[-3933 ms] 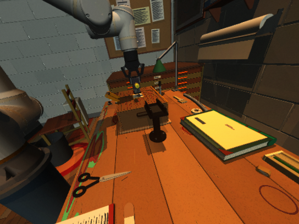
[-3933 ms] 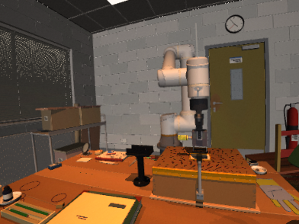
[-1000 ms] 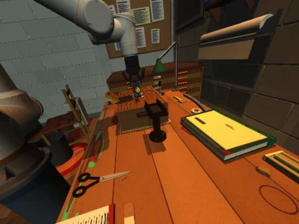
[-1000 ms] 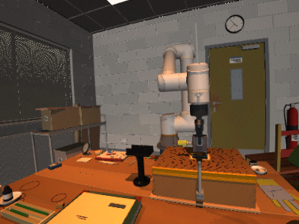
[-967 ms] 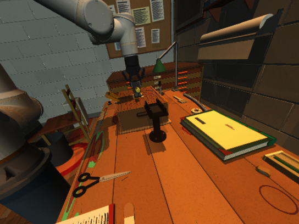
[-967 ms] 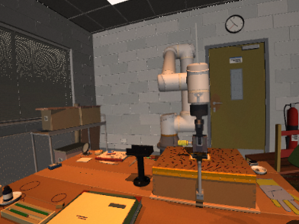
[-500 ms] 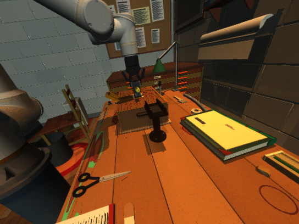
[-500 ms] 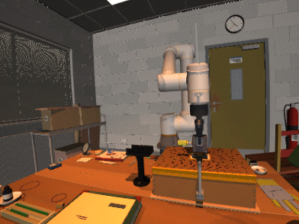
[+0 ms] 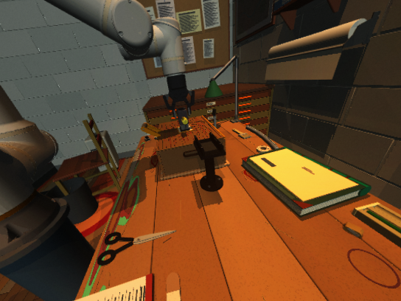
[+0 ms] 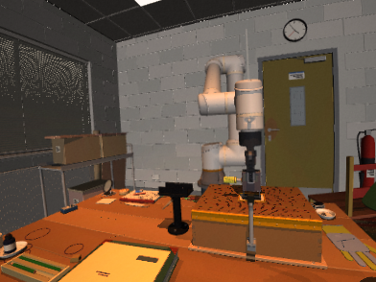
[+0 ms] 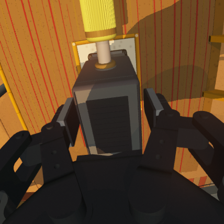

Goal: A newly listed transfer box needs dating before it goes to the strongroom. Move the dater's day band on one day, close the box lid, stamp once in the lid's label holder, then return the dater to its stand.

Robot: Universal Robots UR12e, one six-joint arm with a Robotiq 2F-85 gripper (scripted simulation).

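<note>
The dater [image 11: 107,104], a dark block with a yellow ribbed handle [image 11: 98,19], lies on its side over the yellow-framed label holder [image 11: 130,47] on the closed lid of the transfer box [image 10: 256,220]. The box has a dark-speckled orange lid and sits at the far middle of the bench. The black dater stand [image 9: 210,162] rises on its round foot just in front of the box, empty. My gripper [image 11: 110,110] points straight down over the lid with a finger on each side of the dater's body. It is open and holds nothing.
A flat tray [image 9: 379,217] of pens lies at the bench's right edge, next to a large yellow ledger [image 9: 306,177]. Scissors [image 9: 129,243] lie near the front left. A green desk lamp [image 9: 217,86] and a drawer cabinet stand behind the box.
</note>
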